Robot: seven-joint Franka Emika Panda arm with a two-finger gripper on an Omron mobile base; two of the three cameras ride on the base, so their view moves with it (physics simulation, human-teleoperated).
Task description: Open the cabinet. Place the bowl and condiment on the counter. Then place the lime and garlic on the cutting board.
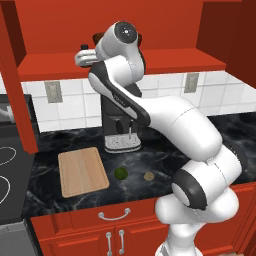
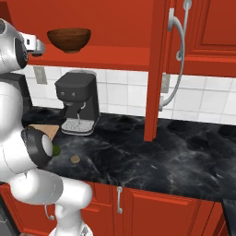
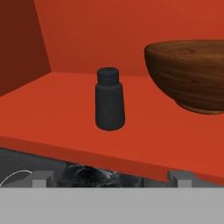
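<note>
Condiment (image 3: 109, 99) upright at centre frame on the open cabinet (image 3: 78, 131) shelf, bowl (image 3: 192, 74) just right.
Gripper (image 3: 109, 181) spread wide, empty; drifting right risks nudging the bowl or toppling the shaker.

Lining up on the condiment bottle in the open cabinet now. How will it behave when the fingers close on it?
The condiment looks rigid, so it probably won't deform. It stands upright, taller than wide, on the cabinet shelf, so an off-centre nudge might tip it. Its round body may roll then, possibly toward the bowl beside it.
</note>
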